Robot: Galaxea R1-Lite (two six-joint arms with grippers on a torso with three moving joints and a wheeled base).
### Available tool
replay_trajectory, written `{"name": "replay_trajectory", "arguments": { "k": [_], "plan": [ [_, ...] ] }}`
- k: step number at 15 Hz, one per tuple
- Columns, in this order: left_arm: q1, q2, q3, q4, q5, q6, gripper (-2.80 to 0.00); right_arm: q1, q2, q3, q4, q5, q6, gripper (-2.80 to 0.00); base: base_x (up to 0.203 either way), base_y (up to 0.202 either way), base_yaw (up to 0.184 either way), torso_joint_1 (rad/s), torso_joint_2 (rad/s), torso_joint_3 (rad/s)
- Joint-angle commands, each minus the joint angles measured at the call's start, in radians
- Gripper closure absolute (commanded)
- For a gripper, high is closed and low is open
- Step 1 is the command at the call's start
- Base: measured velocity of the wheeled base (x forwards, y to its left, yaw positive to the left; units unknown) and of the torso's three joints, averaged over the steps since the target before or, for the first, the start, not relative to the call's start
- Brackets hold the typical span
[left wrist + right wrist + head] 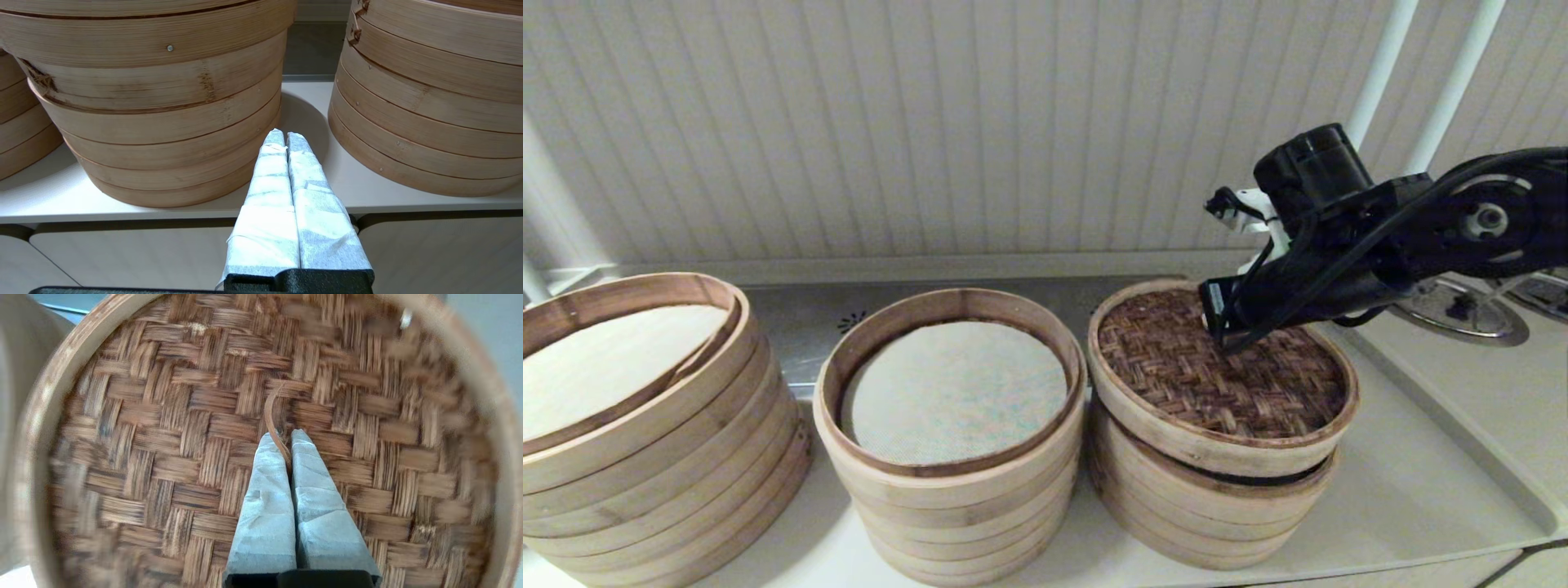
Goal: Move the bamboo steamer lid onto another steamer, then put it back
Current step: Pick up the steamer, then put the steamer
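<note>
From the head view, the bamboo steamer lid (1223,377) sits a bit tilted on the short stack (1209,510) at the right. The right gripper (1227,341) is down on its woven top. The middle steamer (951,433) stands open beside it.

From the left wrist view, the left gripper (284,138) has its fingers pressed together, low in front of the counter (135,200).

From the right wrist view, the right gripper (285,437) pinches a thin bamboo loop (271,416) on the lid (163,457).
</note>
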Motion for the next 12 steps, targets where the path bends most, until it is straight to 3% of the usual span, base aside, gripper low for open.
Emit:
{"name": "replay_trajectory", "arguments": {
  "k": [1,12],
  "plan": [
    [0.0,0.002,0.0,0.0,0.0,0.0,0.0,-0.001,-0.022,-0.034,0.006,-0.002,0.001,0.0,0.0,0.0,0.0,0.0,0.0,0.0],
    [0.0,0.002,0.0,0.0,0.0,0.0,0.0,0.02,0.019,-0.367,0.16,0.004,-0.014,0.0,0.0,0.0,0.0,0.0,0.0,0.0]
  ]
}}
